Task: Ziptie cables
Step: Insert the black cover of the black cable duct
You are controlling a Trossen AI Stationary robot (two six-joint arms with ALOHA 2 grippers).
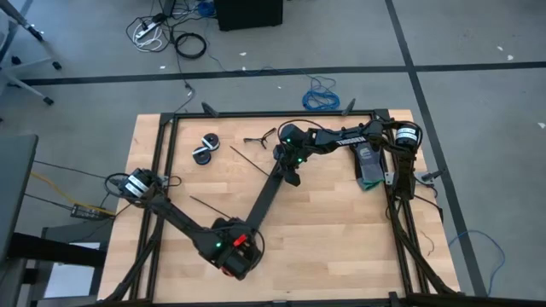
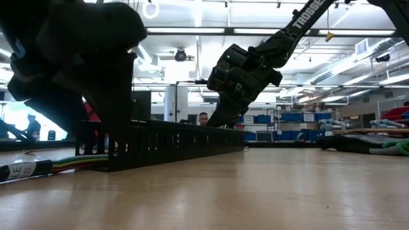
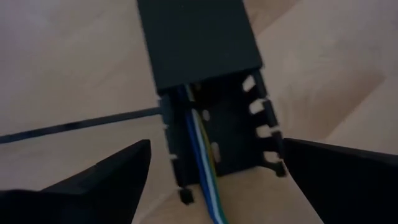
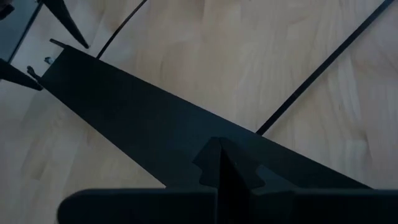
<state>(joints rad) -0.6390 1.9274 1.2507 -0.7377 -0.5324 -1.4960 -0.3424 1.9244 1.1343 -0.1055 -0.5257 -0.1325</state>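
High view: a long black slotted duct point(image 1: 269, 194) spans from the left gripper point(image 1: 232, 253) to the right gripper point(image 1: 293, 175); two zipties lie loose on the worktop point(image 1: 341, 230), so no tie looks fastened.

Left wrist view: the cables point(image 3: 202, 162) run inside the duct, between the spread-open fingers point(image 3: 106, 180).

Right wrist view: closed fingers point(image 4: 217, 163) sit over the duct's lid.
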